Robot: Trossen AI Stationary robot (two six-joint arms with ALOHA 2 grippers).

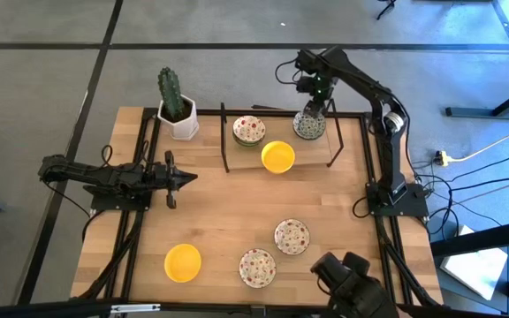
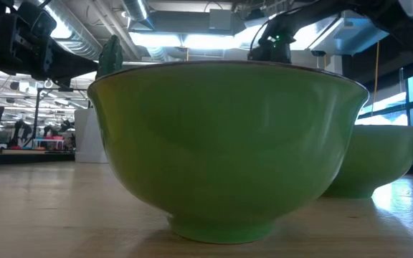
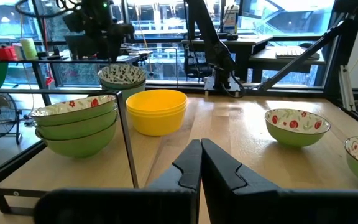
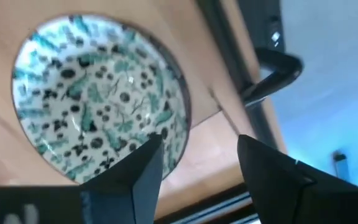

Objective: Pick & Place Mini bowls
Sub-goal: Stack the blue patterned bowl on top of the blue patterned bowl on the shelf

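The wooden surface (image 1: 237,221) filled the middle of the high view, with mini bowls scattered on it — at least three yellow, three red-speckled. At upper right the right gripper (image 1: 311,111) stood released, fingers apart over the green-patterned bowl (image 1: 308,125) — while the left gripper (image 1: 186,177) waited clenched at centre left.

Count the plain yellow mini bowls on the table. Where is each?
At least 3: stacked yellow bowls inside the black frame at the far side, another near the front-left corner. Stacked ones may be hidden.

I see open wood mid-table (image 1: 237,208); the black frame (image 1: 225,141), cactus (image 1: 173,95) and bowls (image 1: 248,131) crowd the far edge.
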